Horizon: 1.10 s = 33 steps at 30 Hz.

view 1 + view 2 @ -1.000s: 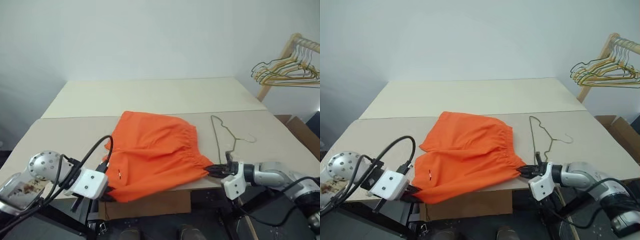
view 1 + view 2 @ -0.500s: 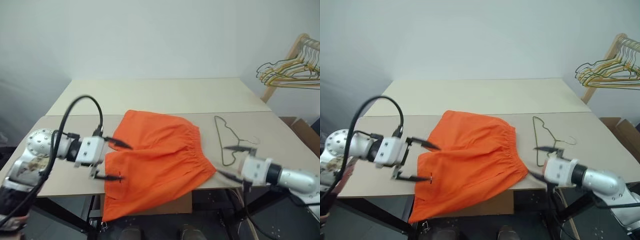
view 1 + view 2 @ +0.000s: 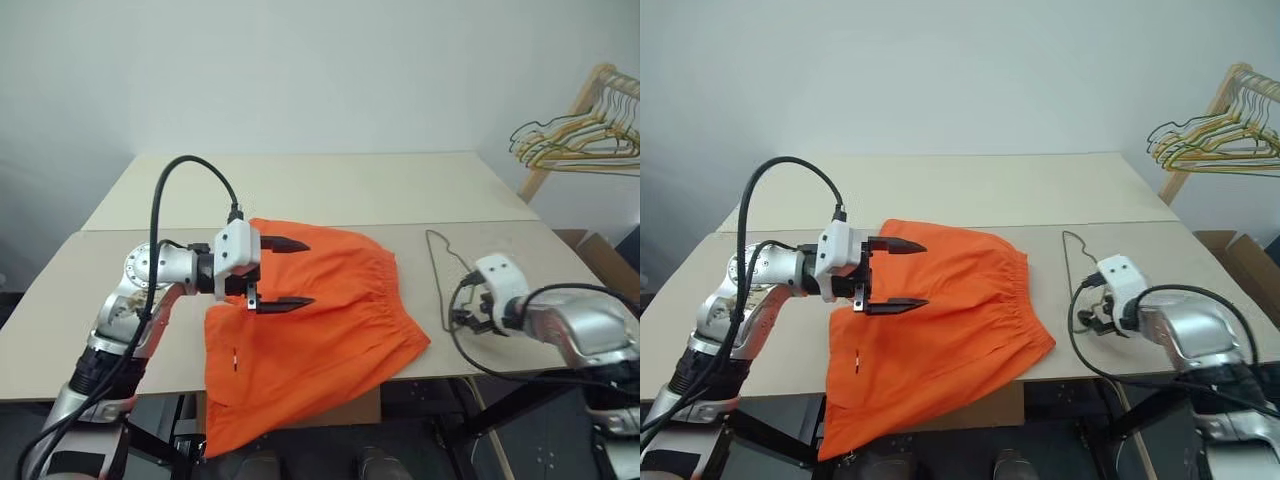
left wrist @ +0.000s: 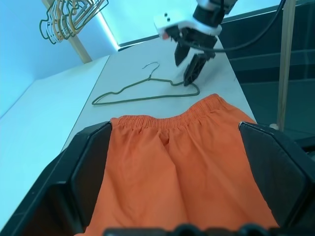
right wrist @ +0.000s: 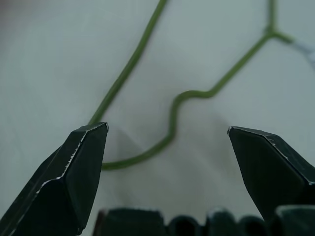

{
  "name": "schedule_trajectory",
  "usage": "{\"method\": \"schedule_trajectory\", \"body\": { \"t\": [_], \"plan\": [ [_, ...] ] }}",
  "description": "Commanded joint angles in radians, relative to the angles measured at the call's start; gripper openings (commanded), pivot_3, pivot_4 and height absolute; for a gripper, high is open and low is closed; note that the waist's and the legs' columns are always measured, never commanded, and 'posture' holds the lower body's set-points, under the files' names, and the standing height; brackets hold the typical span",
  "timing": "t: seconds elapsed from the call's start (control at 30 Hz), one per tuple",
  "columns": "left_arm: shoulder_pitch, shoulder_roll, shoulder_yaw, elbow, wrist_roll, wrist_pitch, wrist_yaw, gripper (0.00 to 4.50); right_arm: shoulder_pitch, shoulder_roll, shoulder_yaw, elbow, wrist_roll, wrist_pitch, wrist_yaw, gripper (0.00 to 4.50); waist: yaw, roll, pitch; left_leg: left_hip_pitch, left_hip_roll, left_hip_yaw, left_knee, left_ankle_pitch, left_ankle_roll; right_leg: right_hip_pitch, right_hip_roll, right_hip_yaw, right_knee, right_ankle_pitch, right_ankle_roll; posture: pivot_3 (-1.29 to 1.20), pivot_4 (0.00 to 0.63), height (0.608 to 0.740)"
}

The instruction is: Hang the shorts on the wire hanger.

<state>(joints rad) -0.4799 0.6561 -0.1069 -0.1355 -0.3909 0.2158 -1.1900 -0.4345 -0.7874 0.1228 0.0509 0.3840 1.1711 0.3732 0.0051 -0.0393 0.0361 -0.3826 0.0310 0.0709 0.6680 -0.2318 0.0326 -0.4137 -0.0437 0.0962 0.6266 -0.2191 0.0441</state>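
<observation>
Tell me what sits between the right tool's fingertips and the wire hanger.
Nothing: the right wrist view shows bare table between the open right tool and the wire hanger.

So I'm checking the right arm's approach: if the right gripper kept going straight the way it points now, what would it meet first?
Most likely the wire hanger: the open right gripper points down at its bent corner lying on the table. Depth is unclear, so a finger might touch the tabletop beside the wire first.

The shorts (image 3: 310,320) lie on the surface (image 3: 330,195), overhanging its near edge, the wire hanger (image 3: 445,270) to their right.
</observation>
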Motion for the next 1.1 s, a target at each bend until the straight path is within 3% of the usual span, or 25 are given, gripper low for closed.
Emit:
{"method": "schedule_trajectory", "body": {
  "t": [0.03,0.1,0.47,0.5,0.63,0.8,0.93,1.1],
  "plan": [
    [-0.031,-0.006,0.009,0.004,0.004,-0.021,0.000,4.50,-0.070,0.013,0.029,0.101,-0.062,-0.006,0.019,4.33,-0.002,0.000,0.000,-0.002,0.000,0.000,0.000,0.000,0.000,-0.003,0.000,0.000,0.001,0.002,0.002,0.08,0.000,0.740],
    [-0.029,-0.007,0.010,0.001,0.006,-0.022,0.000,4.50,-0.102,0.037,0.009,0.160,-0.070,0.020,0.007,3.99,-0.002,-0.001,-0.001,-0.006,0.000,0.000,0.001,0.000,0.000,-0.006,0.000,0.000,0.001,0.005,0.002,0.09,0.000,0.740],
    [-0.024,-0.010,0.010,0.013,0.020,-0.065,-0.006,4.50,-0.088,0.045,-0.121,0.141,-0.078,0.127,0.000,0.19,0.005,-0.002,-0.002,-0.007,0.000,-0.001,0.004,0.000,0.000,-0.006,0.000,0.000,0.001,0.005,0.003,0.09,0.000,0.740],
    [-0.029,-0.012,0.008,0.021,0.023,-0.071,-0.008,4.50,-0.086,0.040,-0.126,0.122,-0.082,0.125,0.000,0.03,0.005,-0.002,-0.002,-0.007,0.000,-0.001,0.004,0.000,0.000,-0.006,0.000,0.000,0.001,0.005,0.004,0.08,0.000,0.740],
    [-0.073,-0.038,0.011,0.069,0.035,-0.081,0.008,4.50,-0.031,-0.033,-0.084,-0.049,-0.192,-0.073,-0.031,0.03,0.007,-0.001,-0.002,-0.009,0.000,-0.001,0.004,0.000,0.000,-0.008,0.001,0.000,0.002,0.005,0.004,0.07,0.000,0.740],
    [-0.153,-0.082,0.019,0.141,0.037,-0.063,0.044,4.50,0.113,-0.209,-0.004,-0.200,-0.468,-0.702,-0.050,0.03,0.001,0.002,-0.001,-0.014,-0.001,-0.001,0.008,0.000,0.000,-0.011,0.000,0.000,0.001,0.005,0.006,0.05,0.000,0.740],
    [-0.255,-0.108,0.027,0.241,0.038,-0.063,0.048,4.50,0.195,-0.411,0.107,-0.133,-0.805,-1.238,-0.152,0.03,-0.013,0.002,-0.001,-0.014,-0.001,0.000,0.008,0.000,0.000,-0.011,0.000,-0.001,0.001,0.003,0.003,0.04,0.000,0.740],
    [-0.363,-0.129,0.027,0.358,0.045,-0.061,0.043,4.50,0.172,-0.422,0.120,-0.024,-0.984,-1.491,-0.271,0.03,-0.031,0.002,-0.001,-0.012,-0.001,0.001,0.010,0.000,0.000,-0.010,0.000,0.001,0.001,0.002,0.001,0.03,0.000,0.740]
  ]
}}
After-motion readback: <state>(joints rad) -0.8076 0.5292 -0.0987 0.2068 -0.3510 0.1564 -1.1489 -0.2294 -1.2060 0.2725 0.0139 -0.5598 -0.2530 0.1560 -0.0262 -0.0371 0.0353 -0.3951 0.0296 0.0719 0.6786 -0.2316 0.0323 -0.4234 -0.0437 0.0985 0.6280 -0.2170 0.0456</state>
